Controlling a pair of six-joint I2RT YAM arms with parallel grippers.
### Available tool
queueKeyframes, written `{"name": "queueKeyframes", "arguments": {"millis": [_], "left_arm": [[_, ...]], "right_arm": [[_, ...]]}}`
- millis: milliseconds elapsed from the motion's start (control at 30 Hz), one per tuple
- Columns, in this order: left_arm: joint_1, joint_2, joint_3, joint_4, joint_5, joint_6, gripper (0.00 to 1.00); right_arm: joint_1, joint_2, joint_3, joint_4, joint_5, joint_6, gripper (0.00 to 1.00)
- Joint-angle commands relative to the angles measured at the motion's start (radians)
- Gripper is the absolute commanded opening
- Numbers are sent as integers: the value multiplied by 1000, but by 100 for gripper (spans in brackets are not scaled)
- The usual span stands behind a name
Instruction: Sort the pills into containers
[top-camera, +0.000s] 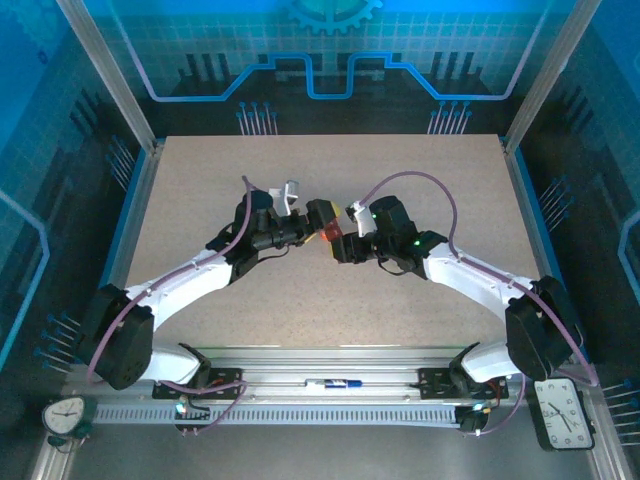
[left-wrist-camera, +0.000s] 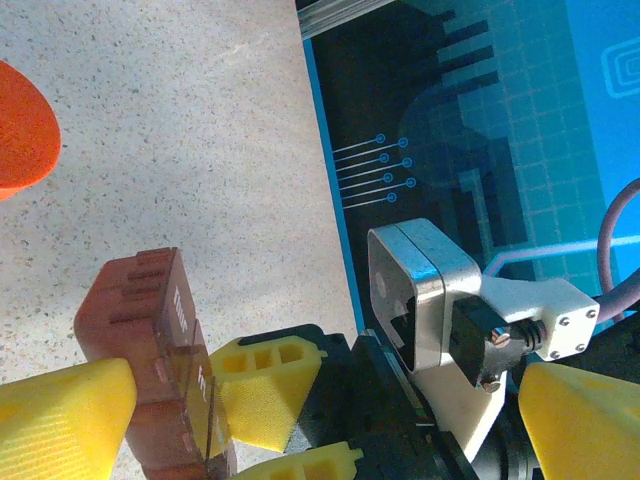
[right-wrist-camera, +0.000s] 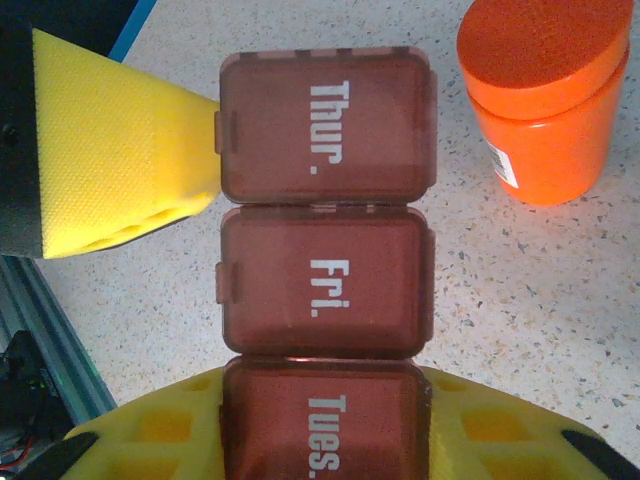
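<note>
The containers (right-wrist-camera: 325, 245) are a dark red-brown bar with shut lids marked Thur., Fri. and Tues. My right gripper (right-wrist-camera: 325, 430) is shut on the Tues. end, one yellow finger on each side. My left gripper (left-wrist-camera: 325, 400) stands open, and one of its fingers (right-wrist-camera: 120, 150) touches the side of the Thur. compartment. In the left wrist view the containers (left-wrist-camera: 140, 340) lie beside that finger (left-wrist-camera: 60, 420). From above, both grippers meet at the containers (top-camera: 322, 212) in the middle of the table. The pills are hidden from me.
An orange pill bottle (right-wrist-camera: 545, 110) with its lid on stands just right of the Thur. end; its lid (left-wrist-camera: 20, 130) shows at the left wrist view's edge. The right arm's wrist camera (left-wrist-camera: 430, 300) sits between my left fingers. The speckled table (top-camera: 330, 330) spreads around.
</note>
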Motion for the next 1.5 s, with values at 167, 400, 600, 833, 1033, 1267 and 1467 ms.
{"name": "queueKeyframes", "arguments": {"millis": [167,400,600,833,1033,1267,1467], "left_arm": [[-21,4,34,29,5,-15,99],[-25,4,45,28,2,-13,99],[-30,5,57,24,-1,-10,99],[-47,6,90,27,2,-18,99],[-51,-1,96,24,-4,-20,99],[-28,-82,82,-104,-138,45,99],[87,-152,38,-182,-176,71,99]], "right_arm": [[6,20,7,30,-17,4,21],[10,31,0,31,-16,5,21],[15,42,-12,32,-9,2,21],[15,53,-17,33,0,-1,21],[15,54,-15,30,7,-5,21],[15,43,-28,1,26,-48,23],[15,70,-73,-38,50,-176,27]]}}
